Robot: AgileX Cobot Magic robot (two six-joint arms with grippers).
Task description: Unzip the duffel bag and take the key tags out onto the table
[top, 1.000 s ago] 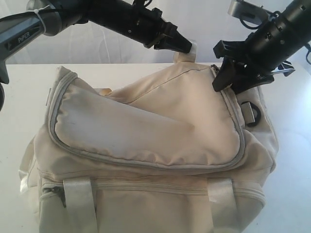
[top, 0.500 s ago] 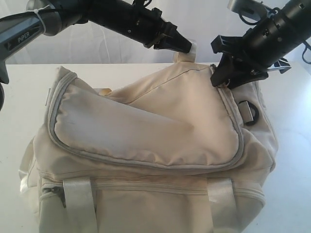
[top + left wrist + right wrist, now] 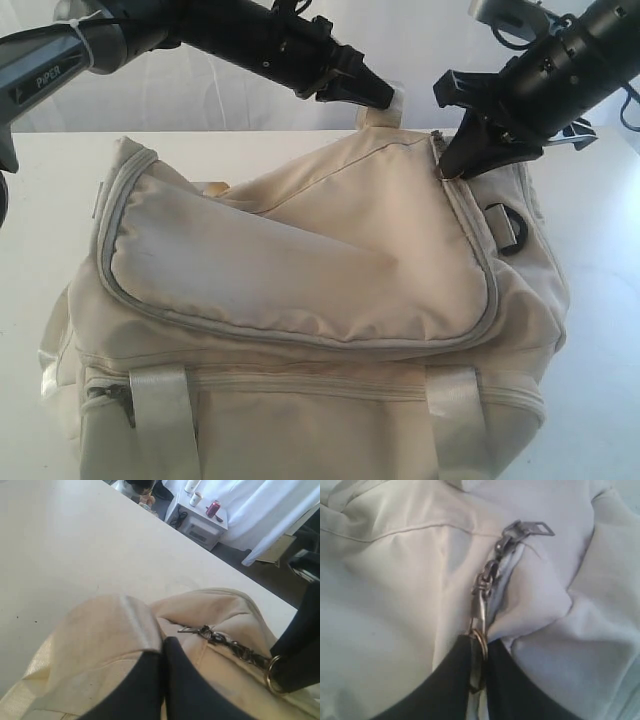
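**Limp cloth, slick little ring**

The cream bag (image 3: 330, 425) slumps on the white counter (image 3: 50, 180). Its curved flap (image 3: 300, 260) is zipped shut and edged in grey piping (image 3: 300, 336). My right end effector (image 3: 458, 165) is pinched onto the pull ring (image 3: 483, 641) at the end of a linked metal zip pull (image 3: 487, 577). My left end effector (image 3: 163, 652) is clamped on a pale webbing tab (image 3: 142, 625) at the bag's back. I judge the fabric soft and light, so it may bunch unless that tab holds it taut. The thin ring could slip. I can't see the key tags.

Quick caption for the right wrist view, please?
Right gripper pinching the zip-pull ring on the cream duffel bag.
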